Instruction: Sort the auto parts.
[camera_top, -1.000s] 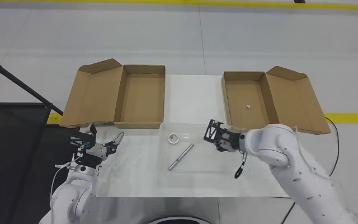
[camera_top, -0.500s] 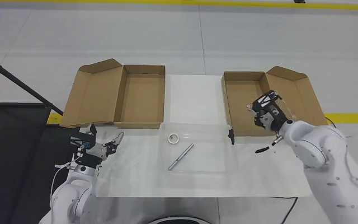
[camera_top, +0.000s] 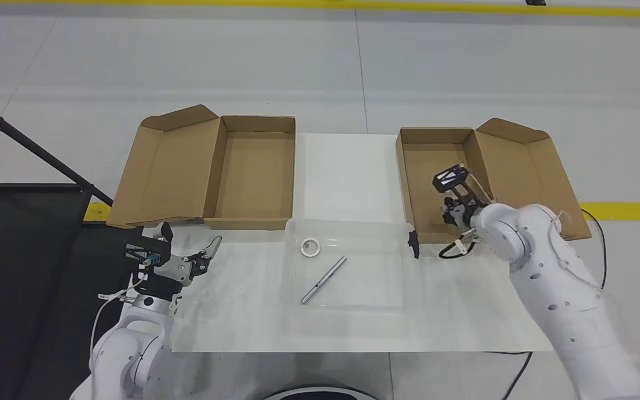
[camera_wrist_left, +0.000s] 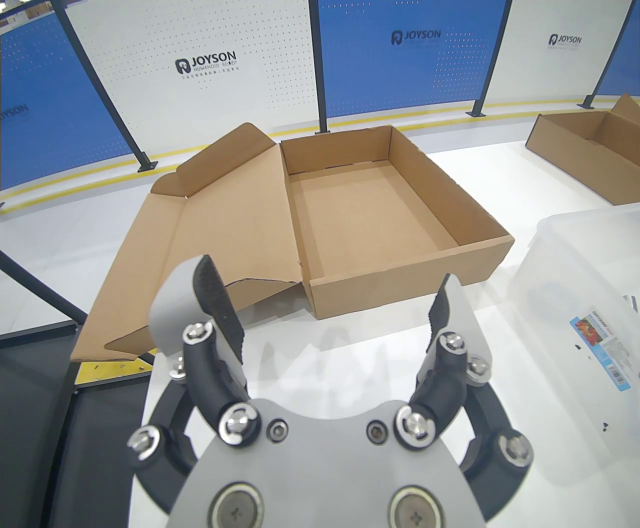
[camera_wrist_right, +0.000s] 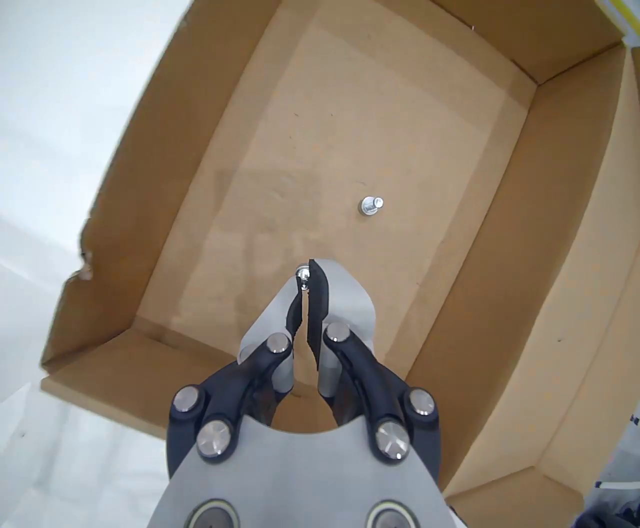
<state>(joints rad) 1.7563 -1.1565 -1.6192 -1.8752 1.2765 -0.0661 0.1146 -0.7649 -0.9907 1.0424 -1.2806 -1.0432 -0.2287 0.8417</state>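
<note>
With right hand (camera_wrist_right: 306, 275) clamped on held bolt (camera_wrist_right: 302, 273) by shallow tip grip over right box (camera_wrist_right: 280, 150), loose bolt (camera_wrist_right: 370, 205) on its floor, left hand (camera_wrist_left: 326, 280) apart above table (camera_wrist_left: 350, 345), release low to prevent slip or bounce-out

White arms (camera_top: 545, 262), silver black-padded pincers (camera_wrist_left: 326, 274)

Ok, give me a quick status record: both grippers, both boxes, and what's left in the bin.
right gripper: shut on a small metal part, over the right cardboard box
right cardboard box: one bolt on its floor
left gripper: open, holding nothing, near the left cardboard box
left cardboard box: lid flap folded out
clear bin: metal rod, white ring
</note>
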